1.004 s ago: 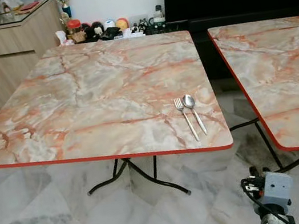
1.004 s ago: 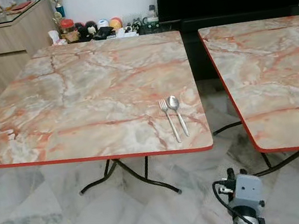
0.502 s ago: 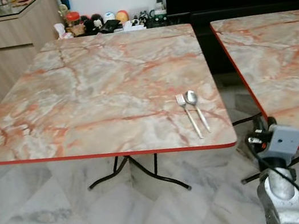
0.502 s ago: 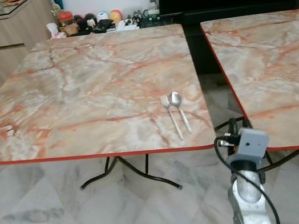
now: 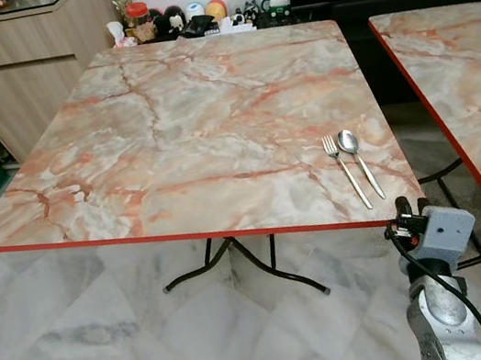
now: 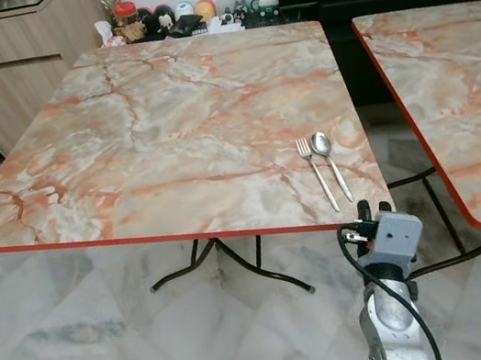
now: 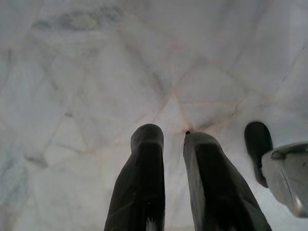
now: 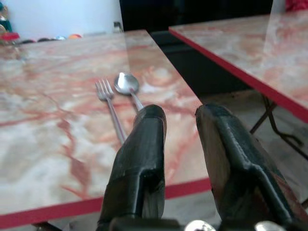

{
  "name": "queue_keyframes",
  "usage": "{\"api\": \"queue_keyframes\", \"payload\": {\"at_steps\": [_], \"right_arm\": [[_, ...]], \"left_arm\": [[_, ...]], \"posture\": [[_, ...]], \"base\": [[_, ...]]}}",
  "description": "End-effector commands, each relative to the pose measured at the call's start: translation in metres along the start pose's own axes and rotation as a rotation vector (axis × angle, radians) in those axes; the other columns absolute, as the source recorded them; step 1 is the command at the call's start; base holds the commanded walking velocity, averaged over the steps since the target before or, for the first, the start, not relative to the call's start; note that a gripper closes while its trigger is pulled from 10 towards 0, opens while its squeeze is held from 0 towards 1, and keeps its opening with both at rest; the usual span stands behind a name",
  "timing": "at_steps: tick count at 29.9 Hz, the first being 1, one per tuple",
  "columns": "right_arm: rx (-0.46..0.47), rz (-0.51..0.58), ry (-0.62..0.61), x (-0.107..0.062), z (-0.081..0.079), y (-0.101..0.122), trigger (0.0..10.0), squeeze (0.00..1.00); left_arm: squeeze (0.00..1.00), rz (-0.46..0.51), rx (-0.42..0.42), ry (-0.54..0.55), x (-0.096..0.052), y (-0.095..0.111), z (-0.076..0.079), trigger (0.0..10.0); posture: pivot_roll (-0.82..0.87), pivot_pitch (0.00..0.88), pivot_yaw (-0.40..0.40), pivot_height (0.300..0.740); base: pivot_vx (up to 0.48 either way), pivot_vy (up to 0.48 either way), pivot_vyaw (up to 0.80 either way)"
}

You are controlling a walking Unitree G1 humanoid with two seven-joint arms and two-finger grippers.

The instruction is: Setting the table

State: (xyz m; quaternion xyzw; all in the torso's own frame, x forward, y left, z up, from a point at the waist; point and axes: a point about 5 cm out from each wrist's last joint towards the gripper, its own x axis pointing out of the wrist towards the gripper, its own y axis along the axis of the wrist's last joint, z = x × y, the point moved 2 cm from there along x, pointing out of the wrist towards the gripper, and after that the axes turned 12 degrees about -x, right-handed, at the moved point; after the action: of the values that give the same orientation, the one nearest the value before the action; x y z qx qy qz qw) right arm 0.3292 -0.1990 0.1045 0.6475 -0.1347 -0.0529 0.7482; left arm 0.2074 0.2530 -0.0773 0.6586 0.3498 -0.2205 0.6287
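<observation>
Now the right gripper (image 8: pixel 180 125) is hovering by the table's (image 5: pixel 166 128) near right corner, fingers apart — fork (image 5: pixel 345 171) and spoon (image 5: pixel 359 162) lying there. Bumping the edge could knock them off.

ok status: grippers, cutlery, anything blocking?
Right gripper open, empty, at table edge near fork and spoon. Left gripper idle over floor. Path clear.

Head cams look down on table (image 5: pixel 193 123); r wrist near edge

Bright, even indoor light; head views sharp; soft shadows; right wrist view blurred up close.
</observation>
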Motion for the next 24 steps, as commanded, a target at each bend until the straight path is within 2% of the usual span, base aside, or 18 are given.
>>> {"api": "queue_keyframes", "payload": {"at_steps": [1,5,22,24], "right_arm": [[0.01,0.002,-0.008,0.001,0.002,0.003,10.0,0.0],[-0.002,0.047,0.003,0.005,0.001,0.015,10.0,0.0],[0.013,0.078,0.067,0.005,-0.003,0.029,10.0,0.0],[0.013,0.081,0.097,0.003,-0.006,0.031,10.0,0.0]], "left_arm": [[0.0,-0.025,-0.008,0.003,-0.001,-0.007,-0.002,10.0],[0.0,-0.01,-0.017,0.0,0.0,-0.001,0.0,10.0],[0.0,-0.022,-0.025,-0.005,-0.001,-0.006,0.004,10.0],[0.0,-0.019,-0.019,-0.007,-0.001,-0.007,0.004,10.0]], "posture": [[0.0,0.038,0.019,0.74],[-0.01,0.071,0.018,0.74],[0.0,0.12,0.013,0.74],[0.0,0.122,0.01,0.74]], "base": [[0.469,0.0,0.0],[0.478,0.0,0.0],[0.464,0.0,0.0],[0.0,0.0,0.0]]}}
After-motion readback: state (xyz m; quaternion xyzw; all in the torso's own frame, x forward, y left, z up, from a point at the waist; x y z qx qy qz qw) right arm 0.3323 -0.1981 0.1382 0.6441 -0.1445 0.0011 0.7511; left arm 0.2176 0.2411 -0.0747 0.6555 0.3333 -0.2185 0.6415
